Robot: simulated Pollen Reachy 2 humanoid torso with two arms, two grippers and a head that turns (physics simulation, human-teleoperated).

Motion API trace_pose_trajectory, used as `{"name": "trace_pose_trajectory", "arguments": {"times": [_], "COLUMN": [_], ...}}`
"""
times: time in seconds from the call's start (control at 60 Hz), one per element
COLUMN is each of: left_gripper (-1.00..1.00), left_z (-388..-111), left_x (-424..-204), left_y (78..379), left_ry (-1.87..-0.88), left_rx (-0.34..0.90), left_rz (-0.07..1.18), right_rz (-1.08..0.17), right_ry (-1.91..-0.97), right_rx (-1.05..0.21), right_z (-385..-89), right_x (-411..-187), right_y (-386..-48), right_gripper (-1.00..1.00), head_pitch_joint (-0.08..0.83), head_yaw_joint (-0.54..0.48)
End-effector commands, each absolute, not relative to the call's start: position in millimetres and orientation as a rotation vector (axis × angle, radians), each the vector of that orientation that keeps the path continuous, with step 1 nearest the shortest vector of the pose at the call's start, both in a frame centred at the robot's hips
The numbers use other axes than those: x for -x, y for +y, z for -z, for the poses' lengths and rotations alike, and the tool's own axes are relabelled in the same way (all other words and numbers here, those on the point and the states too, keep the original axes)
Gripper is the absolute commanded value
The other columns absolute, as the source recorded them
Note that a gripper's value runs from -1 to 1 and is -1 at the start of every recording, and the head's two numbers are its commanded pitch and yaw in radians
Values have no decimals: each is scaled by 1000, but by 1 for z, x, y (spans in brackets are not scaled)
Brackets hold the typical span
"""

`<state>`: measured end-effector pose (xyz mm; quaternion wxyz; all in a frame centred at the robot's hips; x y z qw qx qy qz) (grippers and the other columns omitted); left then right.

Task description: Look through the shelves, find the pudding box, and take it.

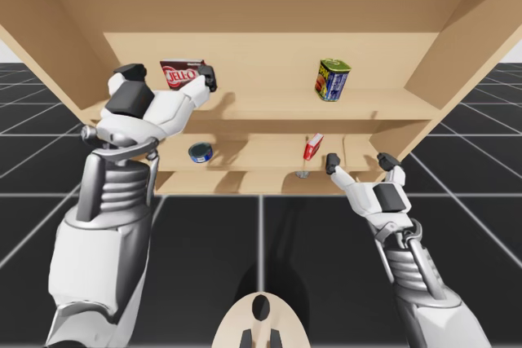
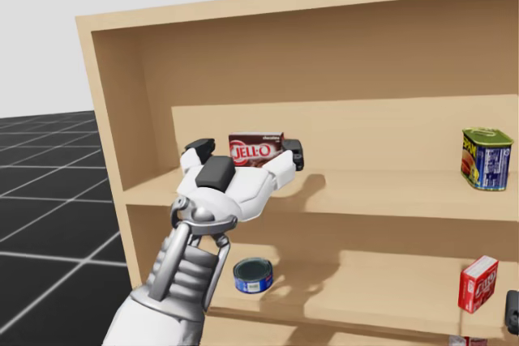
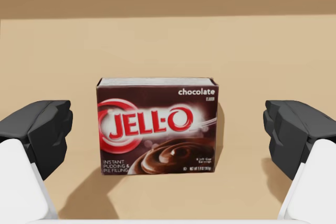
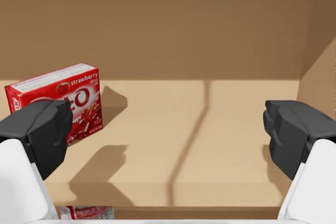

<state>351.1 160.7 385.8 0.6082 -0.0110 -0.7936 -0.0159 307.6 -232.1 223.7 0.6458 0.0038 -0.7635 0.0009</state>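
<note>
Brown pudding box (image 1: 181, 74) stands upper left, untouched between the wide fingers of the left claw (image 1: 169, 76). The right claw (image 1: 360, 161) gapes too.

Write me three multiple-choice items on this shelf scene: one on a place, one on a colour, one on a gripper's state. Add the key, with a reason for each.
1. Where does the brown pudding box stand?
A. on the floor
B. on the upper shelf
C. on top of the shelf unit

2. What colour is the upright box ahead of my right gripper?
A. green
B. white
C. red

3. In what state is my left gripper?
A. open, with the pudding box between its fingers, untouched
B. shut on the pudding box
C. shut on nothing

Key:
1 B, the head view shows the box on the upper board.
2 C, the right wrist view shows its red face.
3 A, the left wrist view shows a gap on each side of the box.
</note>
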Motion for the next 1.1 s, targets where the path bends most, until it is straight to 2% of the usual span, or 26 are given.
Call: {"name": "trace_pose_trajectory", "arguments": {"times": [0.017,0.3,0.55,0.567,0.583,0.6,0.617,0.633,0.667,0.767,0.933,1.1], "left_gripper": [-1000,-1000,-1000,-928,-736,-645,-406,617,907,1000,1000,1000], "left_z": [-380,-371,-371,-371,-371,-371,-371,-371,-371,-371,-378,-395], "left_x": [-380,-407,-420,-421,-421,-421,-421,-421,-422,-423,-420,-400], "left_y": [148,139,134,134,133,133,133,132,132,133,135,135], "left_ry": [-1515,-1468,-1452,-1452,-1452,-1452,-1452,-1452,-1452,-1454,-1479,-1547], "left_rx": [9,-7,-4,-3,-3,-4,-5,-5,-4,6,10,5], "left_rz": [-41,-61,-50,-49,-48,-47,-47,-45,-42,-37,-29,-12], "right_rz": [16,19,20,19,19,19,19,19,19,18,19,21], "right_ry": [-1738,-1743,-1743,-1743,-1742,-1742,-1742,-1741,-1740,-1737,-1737,-1738], "right_rx": [-15,-5,-2,-1,-1,-1,-1,-2,-2,-2,-4,-5], "right_z": [-223,-222,-222,-222,-222,-222,-222,-221,-221,-221,-221,-221], "right_x": [-307,-307,-307,-307,-308,-308,-308,-308,-308,-308,-308,-308], "right_y": [-230,-231,-231,-231,-231,-231,-231,-231,-231,-231,-231,-232], "right_gripper": [-1000,-1000,-1000,-1000,-1000,-1000,-1000,-1000,-1000,-1000,-1000,-1000], "head_pitch_joint": [139,149,158,159,159,160,160,161,162,164,167,168], "head_yaw_joint": [268,271,270,269,269,269,268,267,267,266,265,264]}}
